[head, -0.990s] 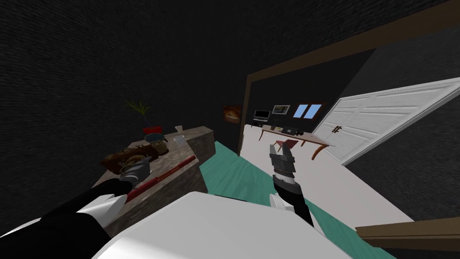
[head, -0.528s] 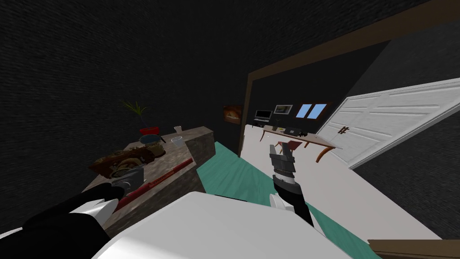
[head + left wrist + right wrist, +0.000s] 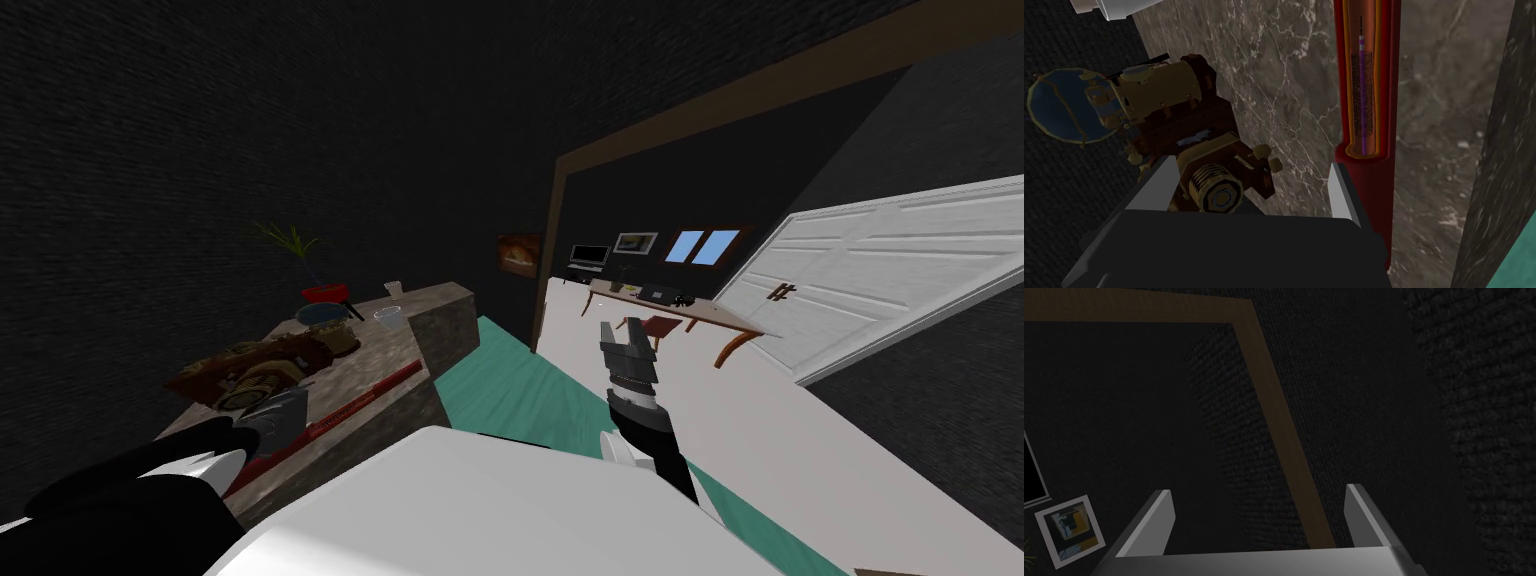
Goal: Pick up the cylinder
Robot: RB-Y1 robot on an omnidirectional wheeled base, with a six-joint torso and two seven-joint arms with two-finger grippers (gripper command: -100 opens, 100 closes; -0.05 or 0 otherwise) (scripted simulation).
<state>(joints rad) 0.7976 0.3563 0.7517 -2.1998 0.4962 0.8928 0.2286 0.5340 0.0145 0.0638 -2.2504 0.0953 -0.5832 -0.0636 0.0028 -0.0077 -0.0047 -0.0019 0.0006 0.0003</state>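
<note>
Grey blade fingers of the left tool (image 3: 1251, 165) stand wide apart, low over the veined brown stone desk (image 3: 1294, 75). Between them, not gripped, lies the brown-and-brass barrel-shaped part with a hexagonal cap (image 3: 1216, 187); I take this for part of a machine. It sits off-centre, close to one blade. Just outside the other blade lies the cylinder, a long red cut-open tube with purple mesh inside (image 3: 1391, 100). Farther off, the right tool (image 3: 1259, 490) is wide too, holding nothing. Status: approach looks nearly done; centring, closing and lifting are left.

Cylinder (image 3: 1364, 100) on counter (image 3: 1284, 75); machine (image 3: 1189, 125) left of it, bowl (image 3: 322, 313) behind machine.
</note>
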